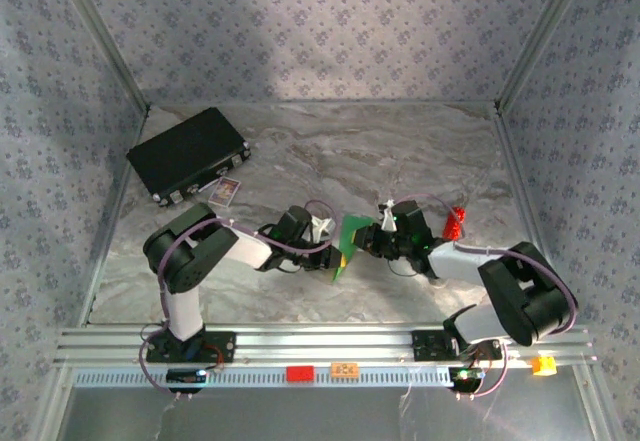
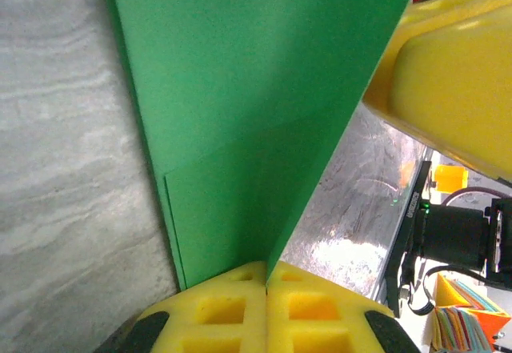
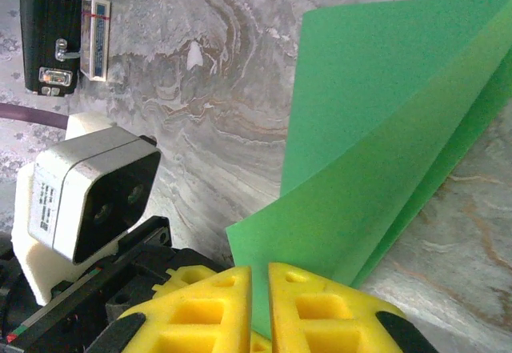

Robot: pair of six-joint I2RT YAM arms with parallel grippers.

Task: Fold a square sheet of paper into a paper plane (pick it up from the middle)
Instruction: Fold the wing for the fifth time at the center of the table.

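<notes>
Fig.: we see the folded green sheet [image 2: 240, 89] upright btwn L gripper [image 2: 266, 277] and R gripper [image 3: 258, 279]. L jaws are clamped shut on one edge. R jaws pinch the opp. edge, nearly together.

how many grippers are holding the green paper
2. The left gripper is shut on one edge of the green paper. The right gripper pinches its folded side from the other end, mid-table.

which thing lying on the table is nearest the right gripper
The small red object, close by the right gripper; the black case and the card lie far over on the left.
</notes>
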